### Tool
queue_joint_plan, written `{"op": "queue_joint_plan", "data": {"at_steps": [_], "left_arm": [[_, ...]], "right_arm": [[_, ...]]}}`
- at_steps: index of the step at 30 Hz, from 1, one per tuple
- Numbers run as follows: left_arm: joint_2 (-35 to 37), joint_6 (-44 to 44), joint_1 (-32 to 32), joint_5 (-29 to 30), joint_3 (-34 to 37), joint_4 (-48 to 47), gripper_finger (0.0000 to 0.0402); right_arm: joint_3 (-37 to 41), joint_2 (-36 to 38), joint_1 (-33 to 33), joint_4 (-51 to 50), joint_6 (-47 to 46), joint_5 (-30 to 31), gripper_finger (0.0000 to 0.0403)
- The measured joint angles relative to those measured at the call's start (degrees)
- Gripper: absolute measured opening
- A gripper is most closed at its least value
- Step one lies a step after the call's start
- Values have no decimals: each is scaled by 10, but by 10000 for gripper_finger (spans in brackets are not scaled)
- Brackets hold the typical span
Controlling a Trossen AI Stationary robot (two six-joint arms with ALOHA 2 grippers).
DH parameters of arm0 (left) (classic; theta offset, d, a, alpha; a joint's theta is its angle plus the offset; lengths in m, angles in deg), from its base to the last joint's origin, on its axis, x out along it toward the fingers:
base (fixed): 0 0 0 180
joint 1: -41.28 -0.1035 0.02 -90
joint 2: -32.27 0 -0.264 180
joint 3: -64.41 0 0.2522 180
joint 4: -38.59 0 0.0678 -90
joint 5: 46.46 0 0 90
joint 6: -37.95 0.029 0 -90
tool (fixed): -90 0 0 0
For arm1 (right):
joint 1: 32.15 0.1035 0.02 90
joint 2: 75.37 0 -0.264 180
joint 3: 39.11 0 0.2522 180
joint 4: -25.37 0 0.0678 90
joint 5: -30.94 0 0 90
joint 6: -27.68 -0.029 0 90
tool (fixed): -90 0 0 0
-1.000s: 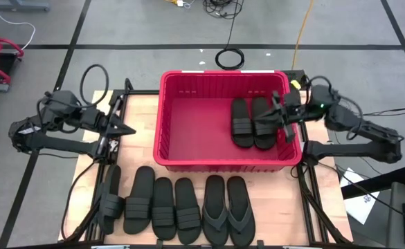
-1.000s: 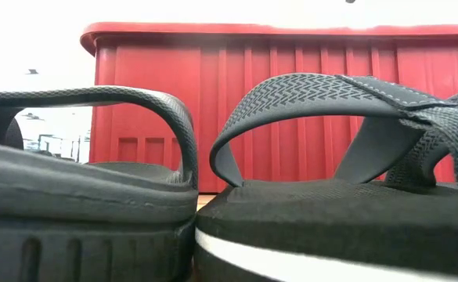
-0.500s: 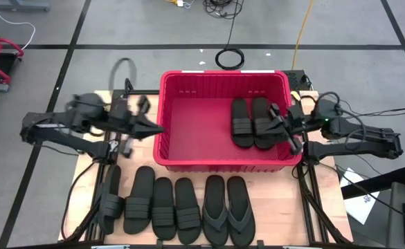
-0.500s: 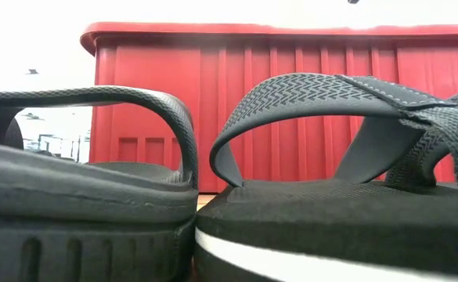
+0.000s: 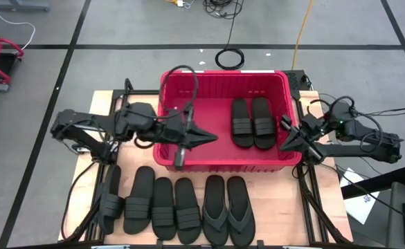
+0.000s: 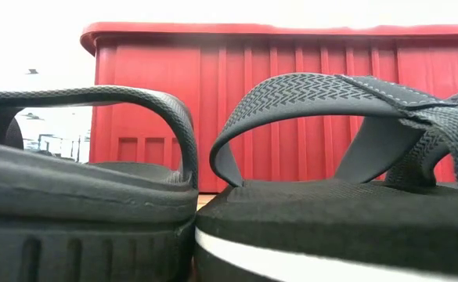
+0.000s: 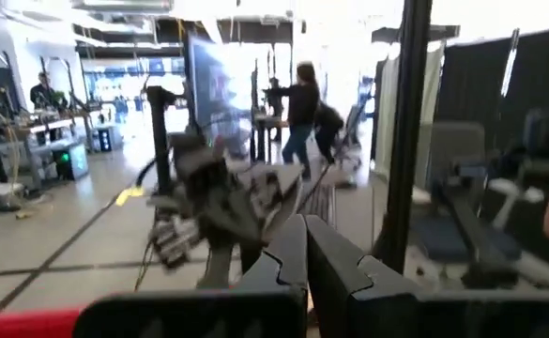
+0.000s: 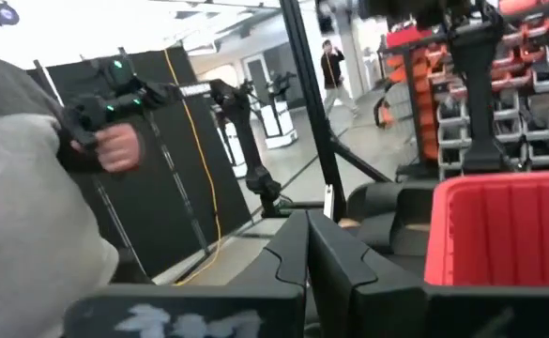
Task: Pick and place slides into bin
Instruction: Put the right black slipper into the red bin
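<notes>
The left tool [image 5: 205, 137] hangs over the open half of the bin [image 5: 174, 83], its fingers pressed together on nothing. Beyond its tip, two slides [image 5: 252, 122] lie side by side in the bin. The right tool [image 5: 285, 140], also closed and empty, sits at the bin's right wall. Six more slides [image 5: 178, 207] line the worktop [image 5: 129, 104] beside the bin.

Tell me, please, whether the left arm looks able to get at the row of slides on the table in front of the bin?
Probably yes. The left claw, fingers shut and empty, hangs over the bin, and the six slides lie uncovered on the table beside the bin's near wall. Nothing lies between, though the claw must move back over the rim and open.
</notes>
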Motion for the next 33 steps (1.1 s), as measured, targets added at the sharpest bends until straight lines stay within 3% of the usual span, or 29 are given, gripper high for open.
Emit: {"op": "queue_joint_plan", "data": {"at_steps": [4, 9, 14, 18, 22, 27, 33], "left_arm": [[-54, -76, 13, -5, -83, -40, 0], [-125, -149, 16, -31, -194, -215, 0], [-201, -111, 24, -126, -266, -357, 0], [-232, -43, 26, -158, -278, -416, 0], [-266, -4, 39, -151, -274, -404, 0], [-303, -8, 58, -99, -273, -373, 7], [-339, -10, 74, -31, -273, -372, 45]], "right_arm": [[0, 19, 0, -14, 3, 0, 0], [0, 33, 0, -19, 14, 2, 0], [0, 33, 0, -20, 3, 37, 0], [0, 33, 0, -20, -16, 64, 0], [0, 33, 0, -20, -28, 64, 0], [0, 33, 0, -20, -29, 60, 0], [0, 33, 0, -19, -42, 1, 0]]}}
